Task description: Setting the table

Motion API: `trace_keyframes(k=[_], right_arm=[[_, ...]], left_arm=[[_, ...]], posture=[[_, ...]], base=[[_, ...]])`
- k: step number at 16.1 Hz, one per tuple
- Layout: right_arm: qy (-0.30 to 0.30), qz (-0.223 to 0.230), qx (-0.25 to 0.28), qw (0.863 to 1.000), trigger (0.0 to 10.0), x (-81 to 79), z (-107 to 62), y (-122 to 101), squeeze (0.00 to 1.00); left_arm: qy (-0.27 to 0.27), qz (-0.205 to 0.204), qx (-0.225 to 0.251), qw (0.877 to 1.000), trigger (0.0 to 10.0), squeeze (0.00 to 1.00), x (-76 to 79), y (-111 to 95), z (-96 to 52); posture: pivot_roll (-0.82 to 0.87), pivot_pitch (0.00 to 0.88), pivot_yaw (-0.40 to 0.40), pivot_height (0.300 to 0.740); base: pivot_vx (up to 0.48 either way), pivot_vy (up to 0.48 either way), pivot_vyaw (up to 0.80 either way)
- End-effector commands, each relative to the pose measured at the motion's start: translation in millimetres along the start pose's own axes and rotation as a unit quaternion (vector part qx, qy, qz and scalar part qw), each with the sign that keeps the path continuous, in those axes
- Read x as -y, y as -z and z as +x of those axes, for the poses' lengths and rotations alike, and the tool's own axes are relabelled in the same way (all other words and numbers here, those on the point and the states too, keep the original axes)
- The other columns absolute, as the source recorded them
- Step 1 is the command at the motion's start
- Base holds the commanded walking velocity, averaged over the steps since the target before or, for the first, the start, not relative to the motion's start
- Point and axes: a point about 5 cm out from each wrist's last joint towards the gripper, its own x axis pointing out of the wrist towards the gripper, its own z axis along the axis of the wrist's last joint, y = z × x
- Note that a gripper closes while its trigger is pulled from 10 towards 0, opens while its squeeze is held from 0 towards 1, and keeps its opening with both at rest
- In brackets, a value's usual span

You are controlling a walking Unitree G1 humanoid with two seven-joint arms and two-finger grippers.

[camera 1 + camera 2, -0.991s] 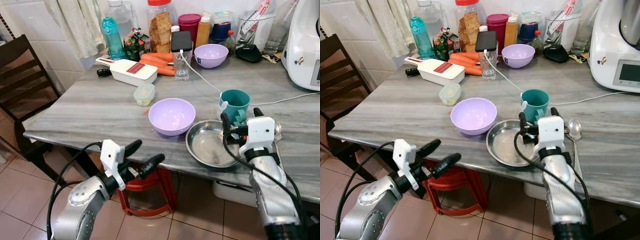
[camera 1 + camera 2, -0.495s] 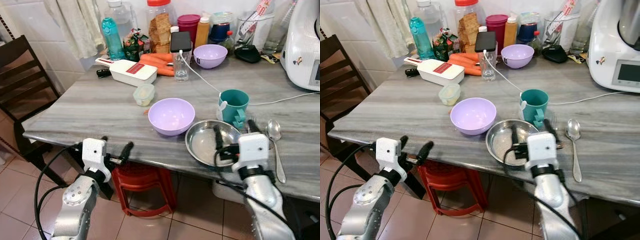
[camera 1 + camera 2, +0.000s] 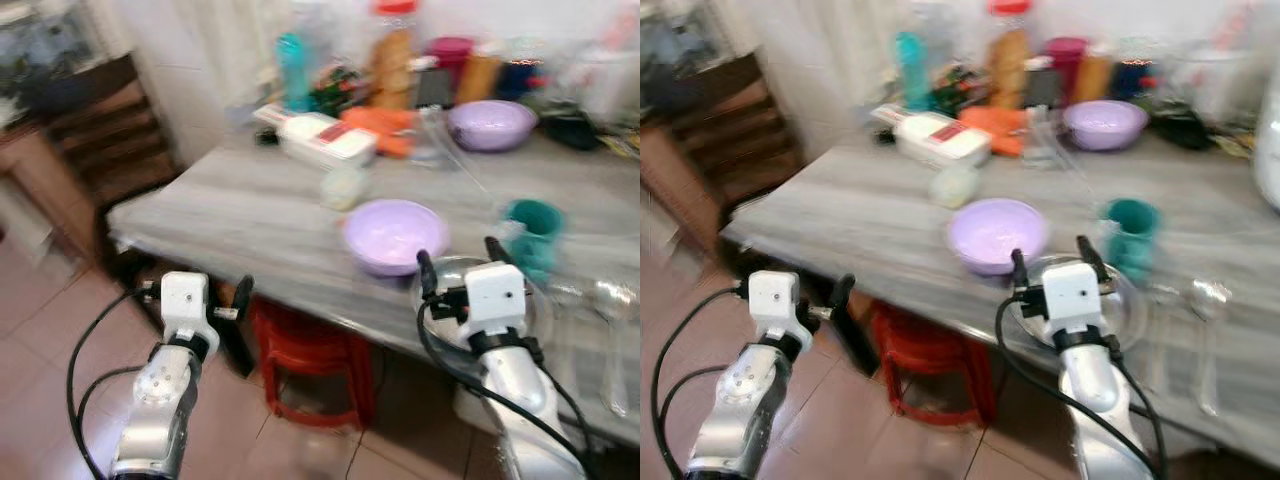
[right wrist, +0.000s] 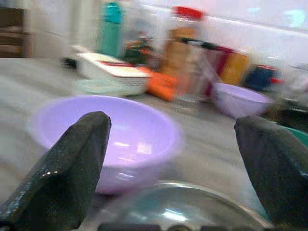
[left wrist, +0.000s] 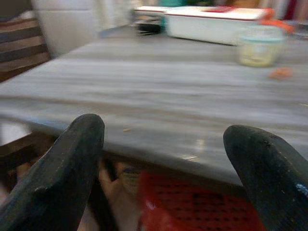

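plate (image 3: 1118, 300), a shallow steel one, lies at the near edge of the worktop (image 3: 240, 215), touching or just beside the purple bowl (image 3: 394, 232) and in front of the teal cup (image 3: 533, 226); a spoon (image 3: 612, 330) lies just beyond it on the right. both head views are blurred, so fine detail is lost.

the main risk, as i judge it, lies with the right tool (image 3: 1048, 265): it hangs over the near rim of the plate, and the plate overhangs the worktop edge or comes close to it. a clumsy nudge there could tip the plate off onto the tiled floor, or push it into the bowl and cup. the blur suggests the camera is moving, which would make any reach less sure.

the right arm is raised in front of the body, forearm sloping up to the worktop edge, tool fingers spread wide and holding nothing, pointing across the plate toward the bowl. the left arm is held lower, its left tool (image 3: 238, 298) level with the worktop edge and short of it, fingers (image 5: 72, 159) wide apart and empty, aimed at the bare stretch of worktop.
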Motion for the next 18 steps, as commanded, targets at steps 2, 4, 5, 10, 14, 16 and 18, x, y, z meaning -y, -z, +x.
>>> trace_keyframes(k=[2,4,5,10,14,16,18], right_arm=[[-0.011,-0.002,0.009,1.000,10.0,-4.5,1.5,-5,0.00],[-0.018,-0.001,0.012,1.000,10.0,-7.9,1.4,-6,0.00],[-0.020,-0.002,0.014,1.000,10.0,-8.8,1.3,-7,0.00],[-0.028,0.001,0.014,1.000,10.0,-11.1,1.6,-7,0.00],[-0.043,0.007,0.007,0.999,10.0,-15.4,0.3,-4,0.00],[-0.051,0.010,0.003,0.999,10.0,-16.5,-0.1,-2,0.00],[-0.065,0.017,-0.002,0.998,10.0,-19.0,0.5,0,0.00]], left_arm=[[-0.032,0.013,0.007,0.999,10.0,0.00,-7.4,-1,0.6],[-0.051,0.031,0.010,0.998,10.0,0.00,-12.3,-2,1.6],[-0.054,0.035,0.013,0.998,10.0,0.00,-12.9,-2,1.9],[-0.065,0.038,0.013,0.997,10.0,0.00,-13.5,0,4.7],[-0.083,0.044,0.001,0.996,10.0,0.00,-14.4,7,4.5],[-0.092,0.049,-0.002,0.995,10.0,0.00,-15.3,9,3.6],[-0.104,0.051,-0.002,0.993,10.0,0.00,-15.6,12,2.4]], posture=[[-0.12,0.000,0.115,0.740],[-0.13,0.000,0.118,0.740],[-0.13,0.000,0.120,0.740],[-0.13,0.000,0.121,0.740],[-0.13,0.000,0.116,0.740],[-0.13,0.000,0.110,0.740],[-0.11,0.000,0.085,0.740]], base=[[0.000,0.000,0.80],[0.000,0.000,0.80],[0.000,0.000,0.80],[0.000,0.000,0.80],[0.000,0.000,0.80],[0.000,0.000,0.80],[0.000,0.000,0.64]])
